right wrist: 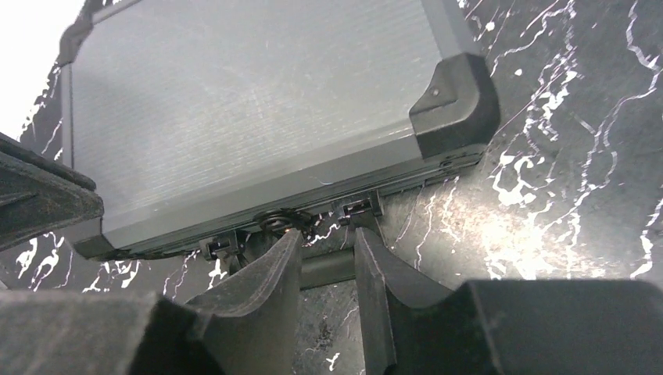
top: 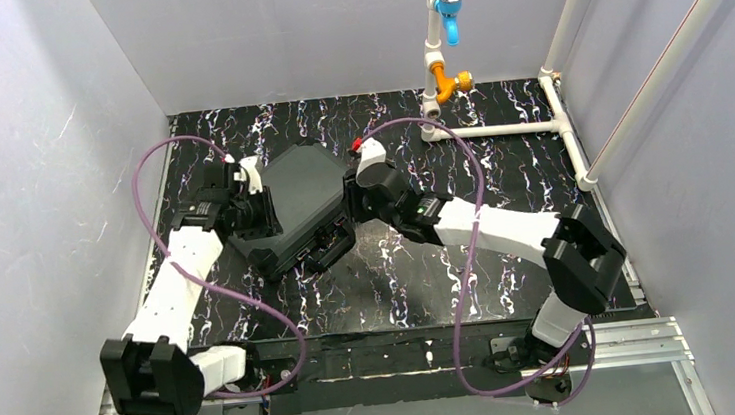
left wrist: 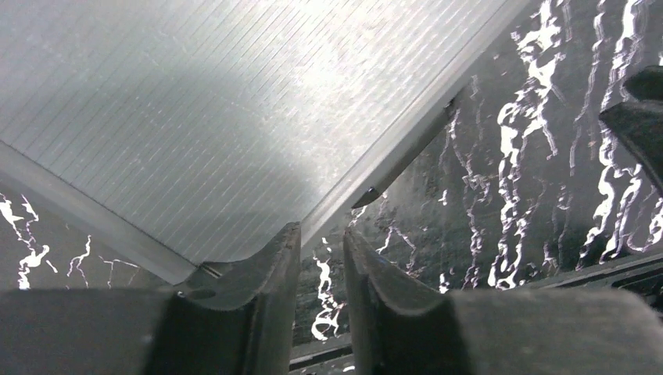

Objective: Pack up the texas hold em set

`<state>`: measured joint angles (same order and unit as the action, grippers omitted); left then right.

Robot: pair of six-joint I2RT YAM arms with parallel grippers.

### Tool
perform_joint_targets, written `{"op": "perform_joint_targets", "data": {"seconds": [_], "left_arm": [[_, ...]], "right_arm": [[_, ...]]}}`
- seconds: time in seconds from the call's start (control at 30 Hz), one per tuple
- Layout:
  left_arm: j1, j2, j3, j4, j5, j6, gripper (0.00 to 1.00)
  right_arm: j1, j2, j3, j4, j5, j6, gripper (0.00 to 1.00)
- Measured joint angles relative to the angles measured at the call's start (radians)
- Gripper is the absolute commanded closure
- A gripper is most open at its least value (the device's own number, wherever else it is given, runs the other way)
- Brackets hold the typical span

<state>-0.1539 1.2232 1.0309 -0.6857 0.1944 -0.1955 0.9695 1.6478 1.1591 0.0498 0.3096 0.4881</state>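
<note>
The black hard case (top: 300, 195) of the poker set lies flat on the black marbled table (top: 500, 156), lid shut, turned at an angle, left of the table's middle and between the two arms. The left gripper (left wrist: 322, 262) is raised at the case's left side; its fingers stand slightly parted with bare table showing in the narrow gap, and they grasp nothing, though one fingertip (left wrist: 274, 250) overlaps the ribbed lid's rim in the wrist view. The right gripper (right wrist: 328, 258) is at the case's front edge, just beside the latches (right wrist: 360, 208), with a black corner cap (right wrist: 453, 101) off to one side. Its fingers are also a little apart, released, and the dark carrying handle (right wrist: 328, 271) shows across the gap between them; whether they touch it cannot be told. A white pipe frame (top: 497, 128) stands at the table's far right, well apart from the case.
</note>
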Motion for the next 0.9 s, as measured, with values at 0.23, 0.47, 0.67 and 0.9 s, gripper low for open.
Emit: {"op": "perform_joint_targets", "data": {"seconds": [0.23,0.47,0.67,0.9], "left_arm": [[0.0,-0.124,-0.001,0.037,0.011,0.001,0.48],[0.0,-0.214,0.033,0.042,0.035,0.001,0.28],[0.0,-0.341,0.091,0.043,0.032,0.011,0.02],[0.0,-0.499,0.091,0.044,-0.028,0.016,0.02]], "right_arm": [[0.0,-0.098,-0.015,-0.004,0.039,-0.057,0.46],[0.0,-0.183,-0.045,-0.005,0.08,-0.108,0.29],[0.0,-0.261,-0.075,0.0,0.105,-0.135,0.04],[0.0,-0.385,-0.136,0.011,0.147,-0.163,0.02]]}}
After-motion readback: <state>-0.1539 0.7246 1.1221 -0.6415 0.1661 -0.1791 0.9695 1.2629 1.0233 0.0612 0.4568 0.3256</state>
